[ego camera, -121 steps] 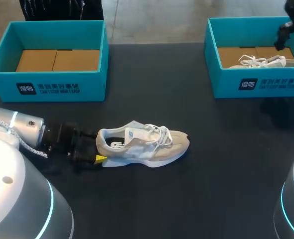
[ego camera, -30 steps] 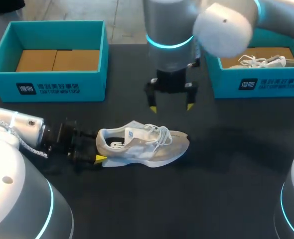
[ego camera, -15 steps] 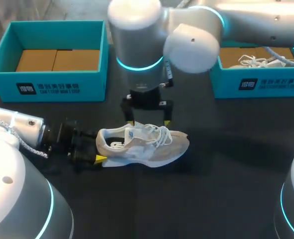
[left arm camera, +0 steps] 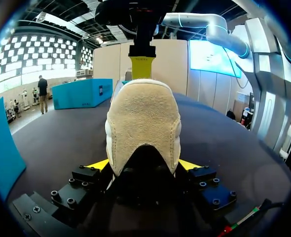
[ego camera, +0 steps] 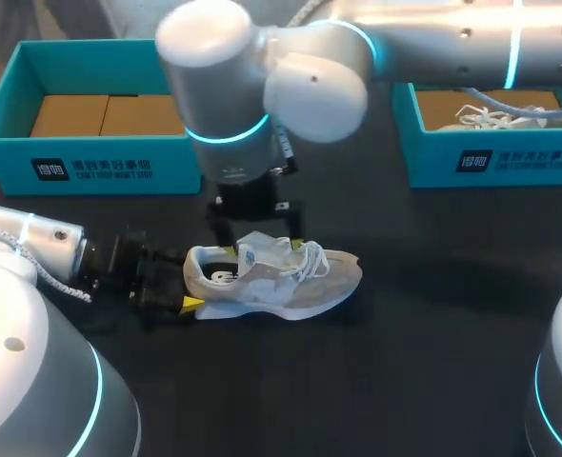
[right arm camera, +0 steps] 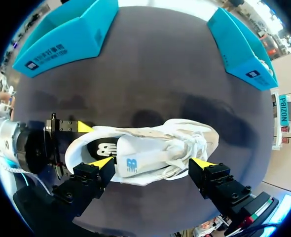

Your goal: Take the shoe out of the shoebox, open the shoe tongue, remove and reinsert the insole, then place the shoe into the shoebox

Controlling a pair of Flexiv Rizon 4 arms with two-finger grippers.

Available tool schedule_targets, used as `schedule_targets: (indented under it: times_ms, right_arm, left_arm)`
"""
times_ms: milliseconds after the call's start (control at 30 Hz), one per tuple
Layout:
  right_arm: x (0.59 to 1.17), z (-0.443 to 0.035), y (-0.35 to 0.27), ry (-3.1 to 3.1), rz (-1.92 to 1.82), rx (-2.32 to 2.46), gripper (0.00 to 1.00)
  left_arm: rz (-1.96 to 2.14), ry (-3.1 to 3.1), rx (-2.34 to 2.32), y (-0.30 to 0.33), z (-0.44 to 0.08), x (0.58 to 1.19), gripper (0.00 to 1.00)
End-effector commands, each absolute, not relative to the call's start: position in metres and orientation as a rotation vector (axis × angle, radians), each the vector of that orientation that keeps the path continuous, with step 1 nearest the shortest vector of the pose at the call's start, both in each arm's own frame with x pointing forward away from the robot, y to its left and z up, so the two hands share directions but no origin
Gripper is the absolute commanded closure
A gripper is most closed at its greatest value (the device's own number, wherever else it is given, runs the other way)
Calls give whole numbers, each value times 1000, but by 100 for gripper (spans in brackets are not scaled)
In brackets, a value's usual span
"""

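Since half a second ago the right arm has swung further across the table (ego camera: 433, 362) and come lower. Its right gripper (ego camera: 259, 244) now hangs right over the shoe (ego camera: 291, 278) instead of behind it. The shoe, the left arm and both boxes have not shifted.

Head view: the shoe lies on its sole near the middle of the table, with its long axis running side to side, heel toward the left edge and toe toward the right. The left gripper (ego camera: 186, 283) is at the heel. The box at the far left corner (ego camera: 90, 164) holds only brown cardboard (ego camera: 110, 114). The box at the far right corner (ego camera: 495, 157) holds a second shoe (ego camera: 505, 116).

Left wrist view: the heel sits between this gripper's two yellow tips, which press it from both sides, so the shoe is pinned. One yellow finger of the other arm shows over the far end of the shoe's opening.

Right wrist view: the fingers are spread wide and set along the shoe's length, one over the opening near the heel and the other over the laces (right arm camera: 192, 145). The tongue (right arm camera: 135, 160) lies just ahead, between them. I cannot tell whether they touch it. The right arm looks best placed to pull up the tongue.
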State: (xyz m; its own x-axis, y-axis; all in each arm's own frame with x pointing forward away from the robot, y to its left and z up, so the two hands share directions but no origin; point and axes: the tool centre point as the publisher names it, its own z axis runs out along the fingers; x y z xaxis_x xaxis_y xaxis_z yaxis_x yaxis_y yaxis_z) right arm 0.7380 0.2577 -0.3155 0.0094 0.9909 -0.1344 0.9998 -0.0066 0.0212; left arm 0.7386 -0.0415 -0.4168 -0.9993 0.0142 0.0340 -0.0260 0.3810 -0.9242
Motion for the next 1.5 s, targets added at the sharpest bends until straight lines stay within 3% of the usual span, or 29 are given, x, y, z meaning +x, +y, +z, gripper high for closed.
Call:
schedule_targets:
  times_ms: [33, 700, 1500]
  right_arm:
    - [738, -321, 271, 2107, -179, 2123, 0]
    - [733, -354, 281, 2015, -377, 2099, 0]
    - [721, -350, 247, 1770, -552, 2122, 0]
  left_arm:
    - [1726, -2582, 12, -42, -420, 739, 100]
    - [1726, -2582, 12, -42, -420, 739, 100]
    - [1726, -2582, 12, -42, -420, 739, 100]
